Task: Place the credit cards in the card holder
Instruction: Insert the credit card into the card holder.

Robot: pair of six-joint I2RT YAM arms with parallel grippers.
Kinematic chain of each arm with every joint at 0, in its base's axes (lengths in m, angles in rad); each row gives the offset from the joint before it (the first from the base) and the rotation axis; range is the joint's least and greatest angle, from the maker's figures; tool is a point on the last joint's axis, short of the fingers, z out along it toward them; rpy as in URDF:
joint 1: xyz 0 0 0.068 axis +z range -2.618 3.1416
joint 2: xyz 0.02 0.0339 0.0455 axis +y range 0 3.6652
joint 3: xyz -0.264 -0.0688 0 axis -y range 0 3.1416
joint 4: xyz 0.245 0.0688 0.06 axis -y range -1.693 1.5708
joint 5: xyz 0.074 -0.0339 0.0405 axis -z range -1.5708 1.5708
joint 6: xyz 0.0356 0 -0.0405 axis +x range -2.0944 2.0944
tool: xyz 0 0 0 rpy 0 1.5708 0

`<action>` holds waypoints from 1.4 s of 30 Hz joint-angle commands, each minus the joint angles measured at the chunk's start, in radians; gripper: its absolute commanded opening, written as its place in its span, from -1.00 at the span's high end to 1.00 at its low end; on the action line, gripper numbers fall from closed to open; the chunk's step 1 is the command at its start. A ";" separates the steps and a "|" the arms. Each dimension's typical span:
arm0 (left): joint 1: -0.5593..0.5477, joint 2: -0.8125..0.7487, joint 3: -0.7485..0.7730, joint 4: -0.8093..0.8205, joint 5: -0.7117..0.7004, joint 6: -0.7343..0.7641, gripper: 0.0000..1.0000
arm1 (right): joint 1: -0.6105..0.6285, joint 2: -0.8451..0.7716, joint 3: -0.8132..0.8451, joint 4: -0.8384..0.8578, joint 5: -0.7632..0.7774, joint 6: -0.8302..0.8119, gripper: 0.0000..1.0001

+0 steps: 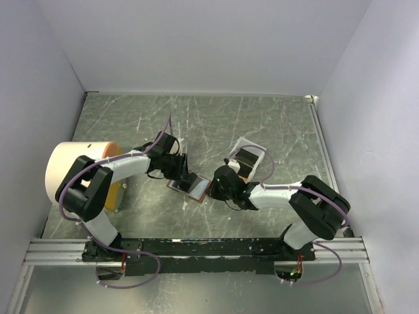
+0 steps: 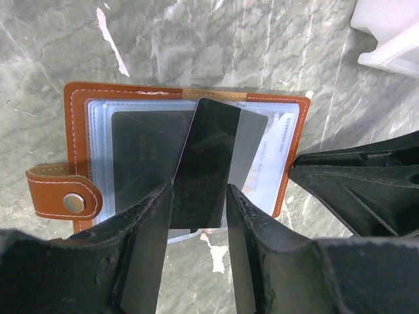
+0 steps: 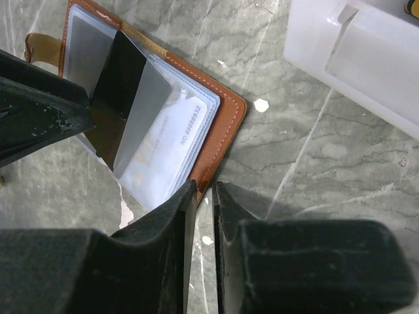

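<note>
**Fig. 1. Dark card held over the open card holder: where insertion may fail**

My left claw [image 2: 200, 193], nearest the lens, is clenched on a dark credit card [image 2: 213, 150] and grips its near end across the width. My right claw [image 3: 207, 190] has its fingers almost together, with the tips at the holder's edge. I cannot tell whether they nip the cover or merely press beside it.

The desk [image 2: 229, 39] carries a white tray [image 3: 353, 59], which stands apart from the work. The card holder [image 2: 75, 104] lies open and flat between my two claws, clear sleeves upward. One sleeve already shows a dark card [image 2: 141, 154] and the other a pale numbered card [image 3: 190, 124]. The snap strap [image 2: 65, 196] juts out at one side.

Hazards, as I judge them:
- The held card sits askew to the sleeves, so a leading corner could catch the plastic lip or ride over it.
- The holder is steadied at one edge only, so a push could slide or turn it.
- A card pinched at one end may pivot in my grip.
</note>
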 commanded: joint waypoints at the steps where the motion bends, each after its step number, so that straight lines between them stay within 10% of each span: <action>1: -0.008 0.004 -0.019 0.035 0.023 -0.015 0.00 | 0.008 0.026 0.017 0.021 0.011 0.008 0.67; 20: -0.019 -0.033 -0.128 0.213 0.186 -0.181 0.05 | 0.010 0.036 0.022 0.022 0.006 0.004 0.70; 42: -0.023 -0.041 0.008 0.025 -0.052 -0.072 -0.06 | 0.011 0.019 0.022 0.012 0.023 -0.008 0.71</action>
